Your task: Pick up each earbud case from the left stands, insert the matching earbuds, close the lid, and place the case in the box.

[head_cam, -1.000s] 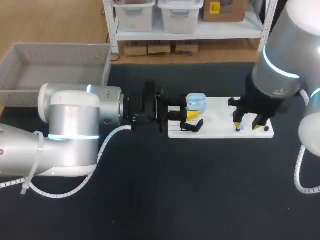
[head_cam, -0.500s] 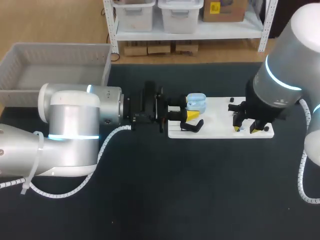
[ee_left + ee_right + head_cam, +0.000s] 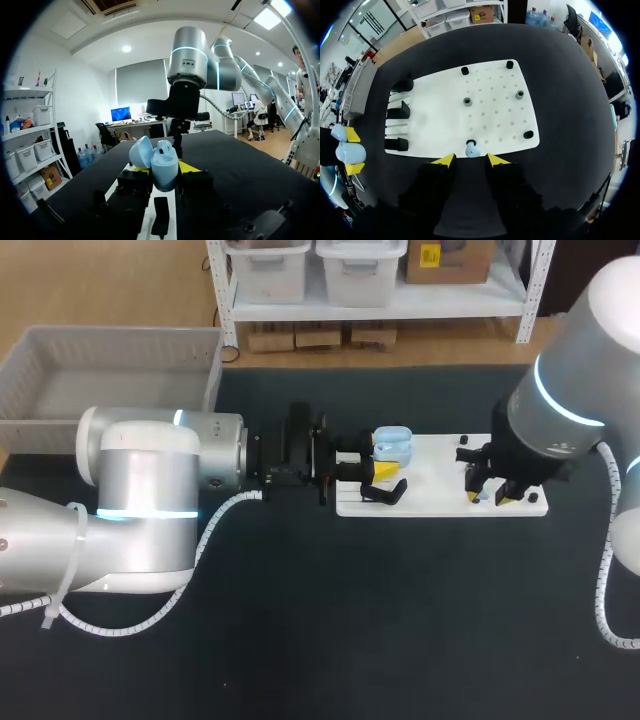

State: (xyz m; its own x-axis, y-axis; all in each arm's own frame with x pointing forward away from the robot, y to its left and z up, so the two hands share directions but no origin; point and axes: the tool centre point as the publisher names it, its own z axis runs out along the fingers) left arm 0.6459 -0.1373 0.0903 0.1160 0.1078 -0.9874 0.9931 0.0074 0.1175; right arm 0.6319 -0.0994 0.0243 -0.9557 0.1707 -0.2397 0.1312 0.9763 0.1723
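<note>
Earbud (image 3: 472, 149), pale blue, sat at the white board's (image 3: 490, 110) edge, just ahead of the right gripper (image 3: 470, 160), whose jaws stood apart. Small, light, likely slick (easily flicked away), it wanted a gentle pinch across its body. Left gripper (image 3: 164, 170) clamped the open earbud case (image 3: 159, 159)

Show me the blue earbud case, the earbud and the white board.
earbud case (image 3: 162, 170), left wrist view, on its lower shell.
earbud (image 3: 471, 149), right wrist view, on its rounded body.
white board (image 3: 440, 107), right wrist view, on a bare patch.
</note>
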